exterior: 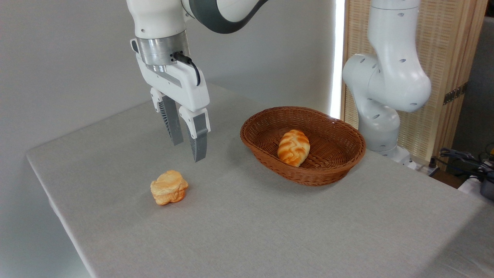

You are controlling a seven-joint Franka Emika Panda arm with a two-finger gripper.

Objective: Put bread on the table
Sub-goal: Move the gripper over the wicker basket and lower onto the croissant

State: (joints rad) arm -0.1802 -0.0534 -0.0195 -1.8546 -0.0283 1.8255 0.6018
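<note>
Bread (293,148) sits in the wicker basket (328,170), right of middle. Nothing is done yet. The claw (189,148) hangs empty, fingers wide apart, above the desk (270,224).

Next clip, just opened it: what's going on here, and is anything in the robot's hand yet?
Nothing is held yet. The white robot arm's two-finger hand hangs open and empty above the light grey cloth-covered table. The braided golden-orange loaf of bread lies inside the brown oval wicker basket, to the right of the hand. A small lumpy pale-orange bun sits on the table below the hand, untouched.
</note>
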